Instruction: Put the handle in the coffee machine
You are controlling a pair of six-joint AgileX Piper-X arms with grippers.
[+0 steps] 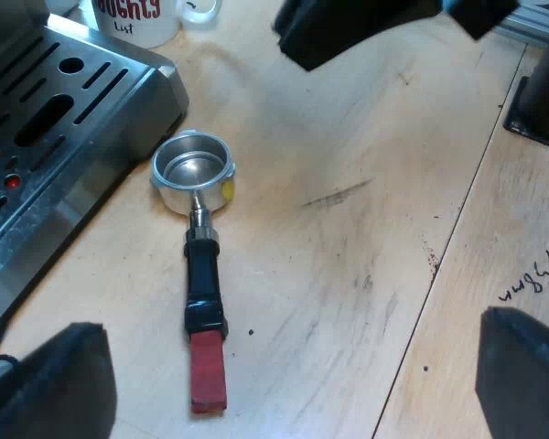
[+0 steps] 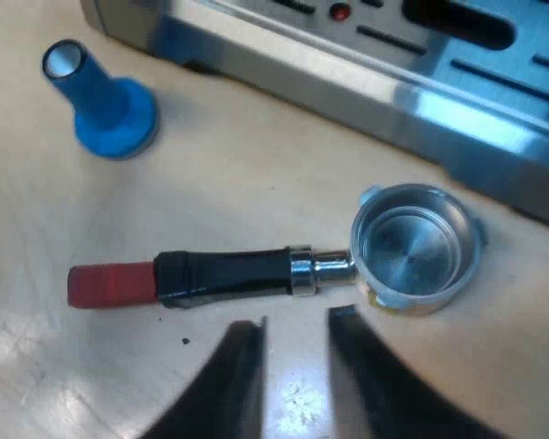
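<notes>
**Q:** Where is the metal holder with the black, red-tipped handle [image 1: 201, 265] [image 2: 284, 270]?

**A:** It lies loose and flat on the pale wooden desk [image 1: 348, 229] [image 2: 256, 183]. Its round basket is just beside the steel espresso machine [image 1: 64, 119] [image 2: 393, 64], and its red end points away from it.

**Q:** And the jaws?

**A:** The left jaws stand wide apart and empty, with the red end between them, untouched. The right jaws are narrowly apart, hold nothing, and hover just beside the handle's metal collar. A blue tamper [image 2: 105, 101] stands upright near the machine, and a white mug with red lettering [image 1: 146, 18] sits beside it.

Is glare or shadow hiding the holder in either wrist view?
No. Left wrist view: metal holder evenly lit, its bowl glinting. Right wrist view: glare streaks the steel edge of the espresso machine; the holder's handle and red end are unshadowed.
</notes>
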